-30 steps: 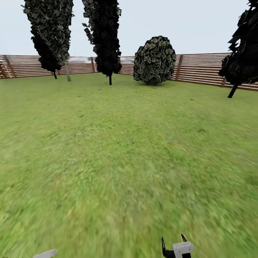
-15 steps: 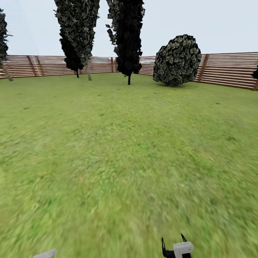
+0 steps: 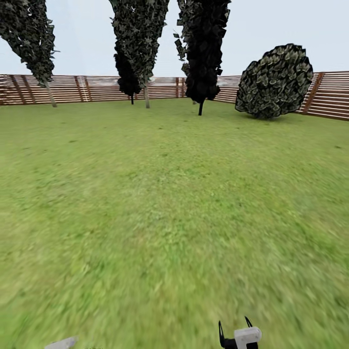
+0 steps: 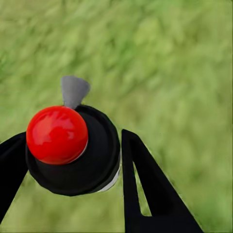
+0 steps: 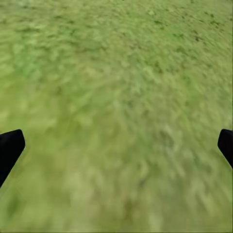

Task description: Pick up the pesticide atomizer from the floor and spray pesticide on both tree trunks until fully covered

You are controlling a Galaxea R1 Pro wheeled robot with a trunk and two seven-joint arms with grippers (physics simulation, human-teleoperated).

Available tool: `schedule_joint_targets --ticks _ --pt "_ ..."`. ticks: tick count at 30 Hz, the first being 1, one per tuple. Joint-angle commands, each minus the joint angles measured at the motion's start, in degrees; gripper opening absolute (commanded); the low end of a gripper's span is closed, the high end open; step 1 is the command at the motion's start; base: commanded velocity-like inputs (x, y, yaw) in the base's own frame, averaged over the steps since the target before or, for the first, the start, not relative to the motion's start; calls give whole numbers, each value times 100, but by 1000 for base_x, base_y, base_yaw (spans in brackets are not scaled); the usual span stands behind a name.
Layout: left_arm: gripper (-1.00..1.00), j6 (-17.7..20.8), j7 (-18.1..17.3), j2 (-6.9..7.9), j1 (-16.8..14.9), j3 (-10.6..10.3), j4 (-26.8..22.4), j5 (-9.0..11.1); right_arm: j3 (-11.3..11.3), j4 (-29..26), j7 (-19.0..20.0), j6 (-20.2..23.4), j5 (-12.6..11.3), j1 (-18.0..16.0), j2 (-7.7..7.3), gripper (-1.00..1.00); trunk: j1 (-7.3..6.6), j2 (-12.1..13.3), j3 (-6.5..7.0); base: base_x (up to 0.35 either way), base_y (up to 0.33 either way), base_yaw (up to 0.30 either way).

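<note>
Green lawn (image 3: pixel 160 208) — slatted wooden fence (image 3: pixel 97 88), dark trees (image 3: pixel 203 48) — pale sky (image 3: pixel 271 24)

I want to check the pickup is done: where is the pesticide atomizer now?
The pesticide atomizer is between the fingers of the left gripper in the left wrist view, red tip toward the camera, above the lawn.

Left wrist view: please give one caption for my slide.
Left gripper holds the pesticide atomizer above green grass.

Daylight was even and flat under a pale sky (image 3: pixel 271 24), with faint shadows under the bush (image 3: pixel 275 81). The lawn (image 3: pixel 169 218) smeared into blur toward 6 o'clock, sharper near the fence (image 3: pixel 97 88). Both wrist views showed soft, blurred grass; a small glare sat on the red tip (image 4: pixel 57 134).
</note>
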Motion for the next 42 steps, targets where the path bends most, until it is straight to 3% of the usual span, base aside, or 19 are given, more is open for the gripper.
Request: schedule_joint_targets --ticks 1,42 --pt "-100 -19 5 -1 -5 41 8 -51 6 6 -59 -5 49 -4 0 100 0 -2 -5 102 297 281" --pt "-100 -19 8 -1 -5 41 10 -51 6 10 -60 -7 49 -4 0 100 0 -2 -5 102 297 281"
